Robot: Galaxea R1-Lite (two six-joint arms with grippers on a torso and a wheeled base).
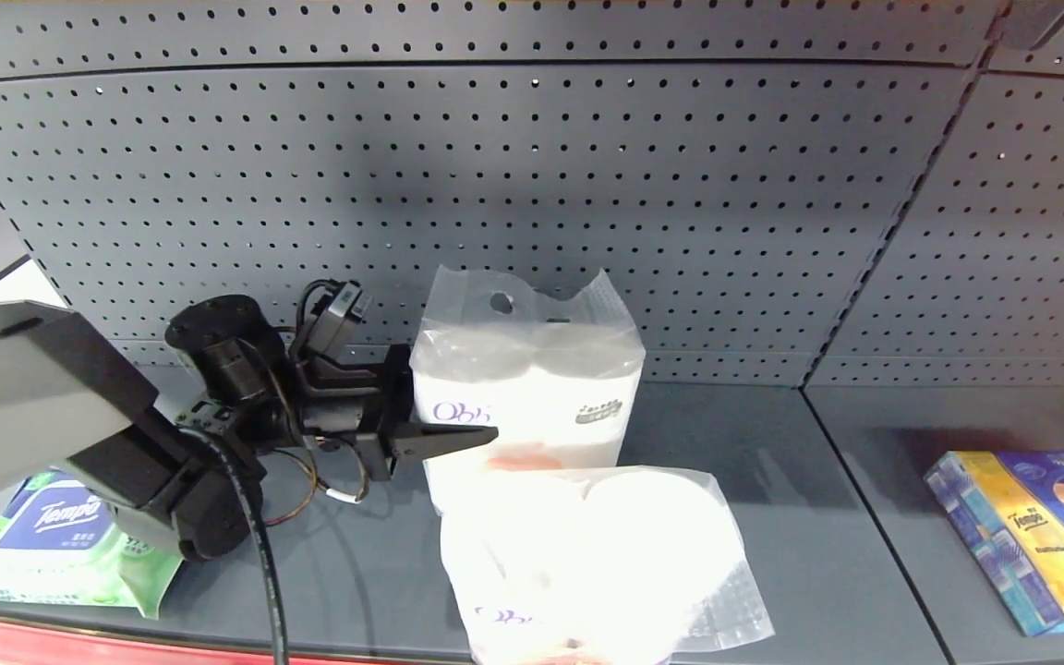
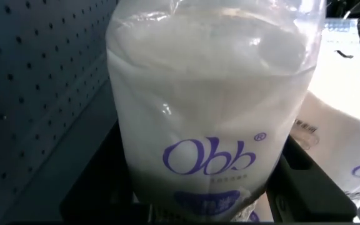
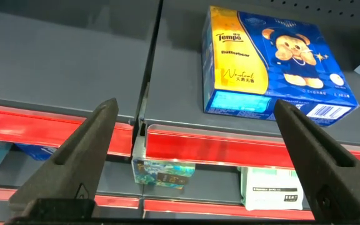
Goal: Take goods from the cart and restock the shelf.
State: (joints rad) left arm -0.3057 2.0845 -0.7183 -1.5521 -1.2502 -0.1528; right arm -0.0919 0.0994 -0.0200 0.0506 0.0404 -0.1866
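my left arm stretched level from shelf left end, left gripper clamped on upright roll pack mid-shelf by back edge; my right gripper spread wide off front edge

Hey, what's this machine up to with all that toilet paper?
It is restocking a store shelf. Its left gripper is closed around an upright toilet paper pack that stands on the shelf. A second toilet paper pack lies in front of it. The right gripper is open and empty, out before the shelf's front edge, facing a blue and yellow tissue box. A wet wipes pack lies at the shelf's left end.
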